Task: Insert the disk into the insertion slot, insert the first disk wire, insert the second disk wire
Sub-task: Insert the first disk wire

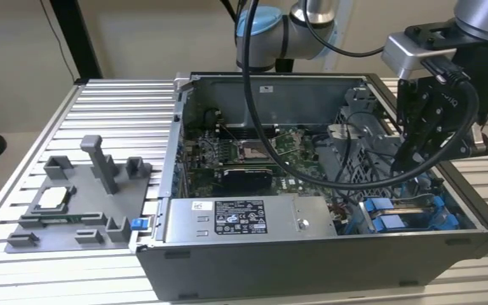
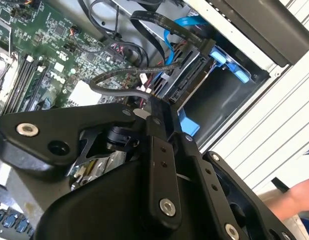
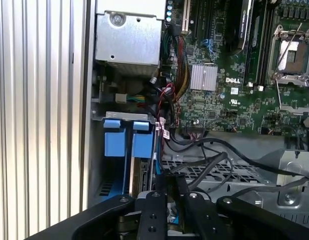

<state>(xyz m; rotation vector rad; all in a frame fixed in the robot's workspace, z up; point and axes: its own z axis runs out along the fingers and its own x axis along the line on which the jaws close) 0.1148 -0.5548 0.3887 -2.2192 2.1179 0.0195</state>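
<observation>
First wrist view: the disk (image 3: 142,172) sits slotted just beside the claw (image 3: 170,197).

In the second wrist view, the tool (image 2: 153,109) covers whatever lies at its tip, and a blurred pale shape (image 2: 294,197) is cut off by the picture's edge. In the first wrist view, you see the disk (image 3: 142,172) edge-on, its label hidden.

A computer case (image 1: 312,267) sits on the worktop (image 1: 117,101), with a parts tray (image 1: 83,210) beside it at the exterior view's left. Inside, along the near wall, lies the power supply box (image 1: 236,219). The disk (image 1: 388,216) is at that view's right, beneath the tool (image 1: 418,159).
</observation>
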